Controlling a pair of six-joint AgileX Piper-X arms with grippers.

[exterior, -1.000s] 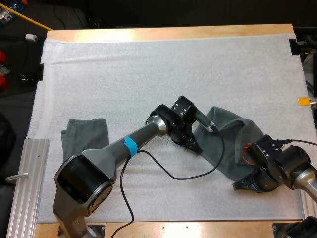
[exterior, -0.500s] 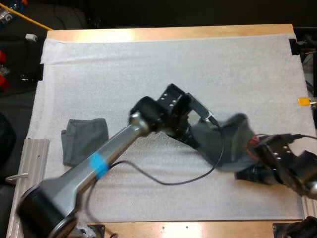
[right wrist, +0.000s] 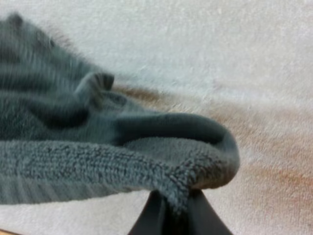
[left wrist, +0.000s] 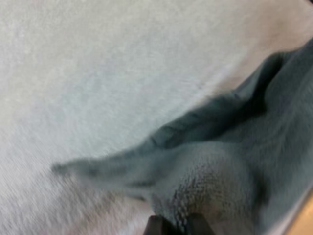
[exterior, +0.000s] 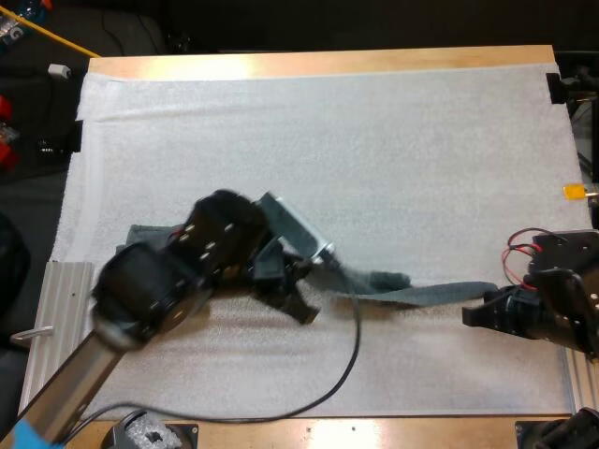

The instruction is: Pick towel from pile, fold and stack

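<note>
Towel (exterior: 421,292), dark grey-green, was found drawn out into a long narrow band above the near-right part of the white mat (exterior: 374,140), running left to right between the two grippers. Its left end was bunched at the left gripper (exterior: 298,301), and its right end reached the right gripper (exterior: 473,315).

In the left wrist view, the left gripper (left wrist: 176,226) had its jaws clamped on a rounded fold of the towel (left wrist: 220,176), with the cloth spreading away over the mat in loose creases.

In the right wrist view, the right gripper (right wrist: 171,215) had its jaws pinched on a thick rolled edge of the towel (right wrist: 73,156), the rest hanging rumpled above the mat beyond.

A second grey-green towel (exterior: 142,232) showed at the left of the mat, largely covered by the left arm; its shape could not be judged.

A ribbed metal rail (exterior: 56,309) lay along the near-left edge of the wooden table (exterior: 328,62).
</note>
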